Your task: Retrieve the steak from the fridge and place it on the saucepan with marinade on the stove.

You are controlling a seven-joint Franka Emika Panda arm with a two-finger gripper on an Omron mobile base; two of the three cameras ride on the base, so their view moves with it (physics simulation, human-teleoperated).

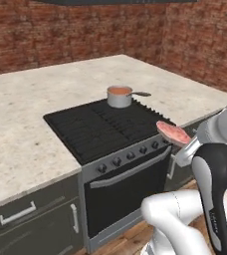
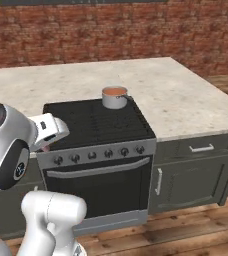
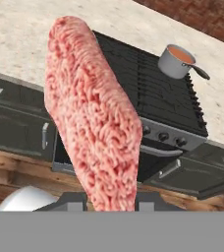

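Brick walls back the stove [image 1: 105, 127]; the steak [image 3: 92, 115] is clamped in the gripper [image 3: 111, 199], carried short of the saucepan [image 1: 119, 97]. Next, reach over the marinade [image 1: 119, 91] is needed.

Steak [image 3: 92, 118] base hidden between the fingertips, stove [image 3: 153, 93] partly blocked by it, counter [image 1: 16, 129] cut off at left edge
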